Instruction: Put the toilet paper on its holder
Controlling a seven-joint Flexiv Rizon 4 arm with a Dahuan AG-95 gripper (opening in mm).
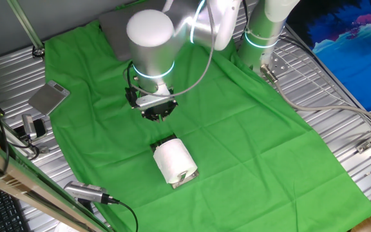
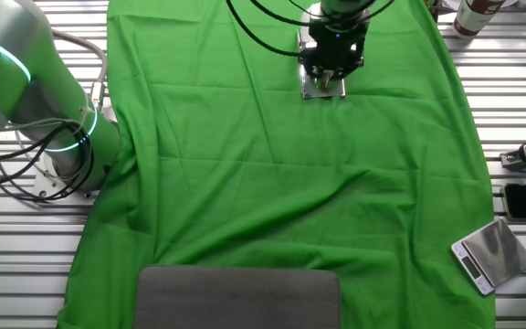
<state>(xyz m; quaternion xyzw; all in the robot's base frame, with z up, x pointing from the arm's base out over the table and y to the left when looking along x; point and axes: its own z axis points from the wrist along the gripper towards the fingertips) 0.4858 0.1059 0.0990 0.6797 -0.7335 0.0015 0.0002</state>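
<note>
1. The roll (image 1: 174, 161) sits on the holder (image 1: 183, 181), lower centre of the frame.
2. The gripper (image 1: 158, 115) hangs just above it, empty; finger gap unclear.
3. Best now: lift straight up, clear of the roll.

Robotics laboratory: slotted aluminium-profile desk (image 2: 7, 228) draped with a green cloth (image 2: 290, 164), a bolted robot arm base (image 1: 263, 38), loose cabling (image 1: 314, 96), and a small digital scale (image 2: 491, 254).

Arm (image 1: 150, 38) bent, fingers (image 1: 158, 116) downward
</note>
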